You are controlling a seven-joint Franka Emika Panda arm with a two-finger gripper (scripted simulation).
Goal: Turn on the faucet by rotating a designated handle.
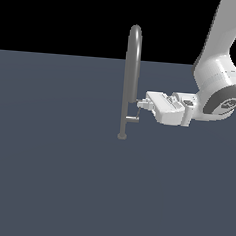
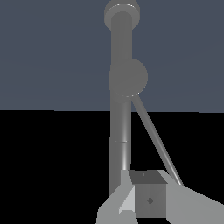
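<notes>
I've got the gripper (image 1: 140, 105) right at the faucet (image 1: 132, 66), fingertips by the handle (image 1: 132, 119) low on the stem; can't tell if fingers are apart or together. Contact step. Next: push the rod sideways, w/ steady pressure.

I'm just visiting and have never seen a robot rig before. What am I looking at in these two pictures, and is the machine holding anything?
Both are computer renders of a simulated robot arm. The exterior view looks on from the side: a white jointed arm reaches in from that view's right, ending in its tool. On the flat dark grey-blue floor stands a tall slim grey metal gooseneck faucet with a small grey L-shaped lever handle low on its stem. The wrist view comes from a camera on the arm, looking past the fingers at the handle. The tool is at the handle's thin rod; whether it grips it, I cannot tell.
</notes>
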